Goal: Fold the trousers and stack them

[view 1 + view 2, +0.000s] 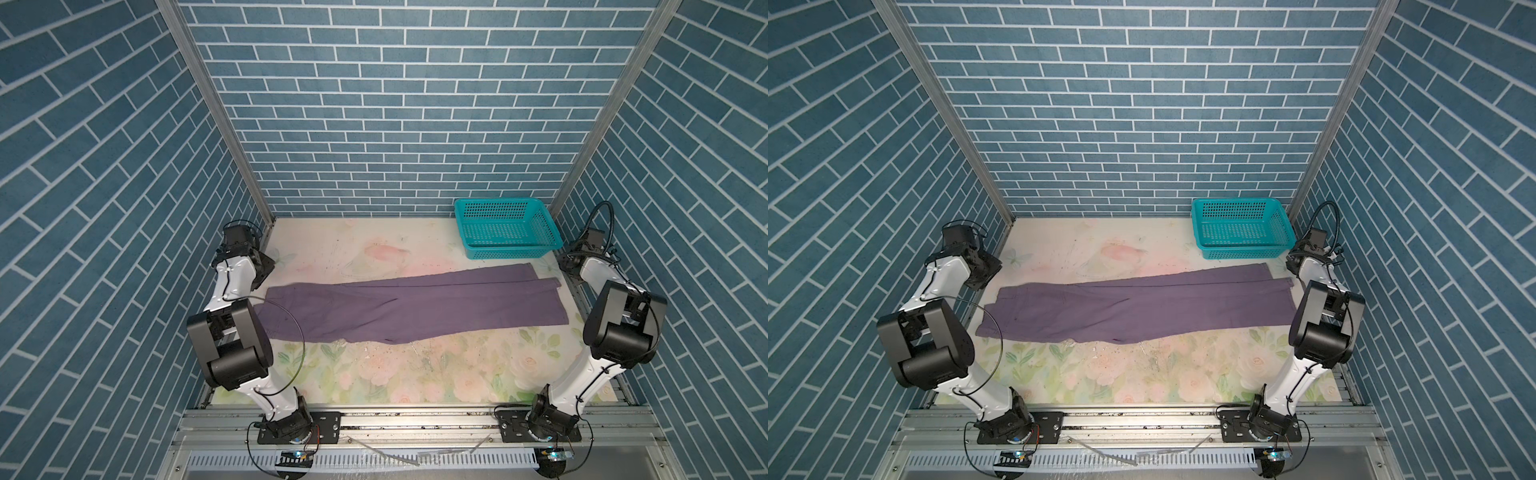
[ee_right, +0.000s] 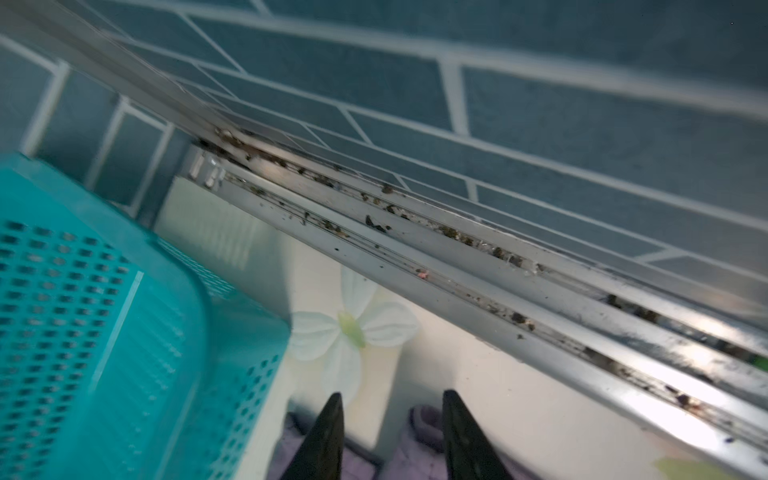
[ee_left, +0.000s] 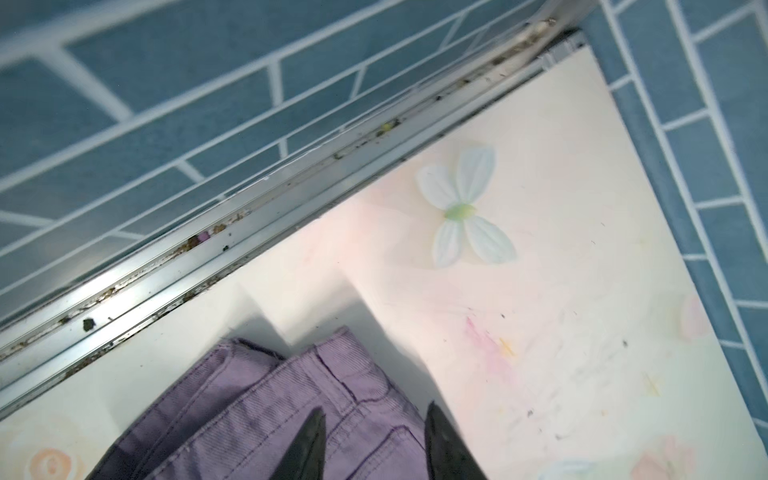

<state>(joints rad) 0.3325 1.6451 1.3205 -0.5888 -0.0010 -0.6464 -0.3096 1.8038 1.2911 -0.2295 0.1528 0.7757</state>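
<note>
Overall, the floral table (image 1: 374, 374) carries one item of work: the mauve trousers (image 1: 415, 311), laid flat and full length across it, reaching from beneath the left pincer (image 3: 374, 411) to beneath the right pincer (image 2: 392, 397), so that the garment lies between the two in both top views (image 1: 1142, 309). Both legs lie close side by side, with the one nearer the back wall ending short of the other. At the left pincer the waistband end of the trousers (image 3: 270, 399) lies directly under the tips, a belt loop and stitched seams showing in the gap between them; bare table lies just ahead of the tips. This pincer is released: its two dark tips stand apart, with fabric seen between them and none pinched. At the right pincer the leg ends (image 2: 419, 419) show as blurred mauve folds just under and between the tips, with pale table visible in the gap. This pincer is likewise released, tips parted, nothing gripped. A teal perforated basket (image 1: 511, 253) stands just beside the right pincer, toward the back wall, close to the far leg's edge; its wall (image 2: 104, 332) fills one side of the right wrist view. Whether either pincer touches the cloth cannot be told.
</note>
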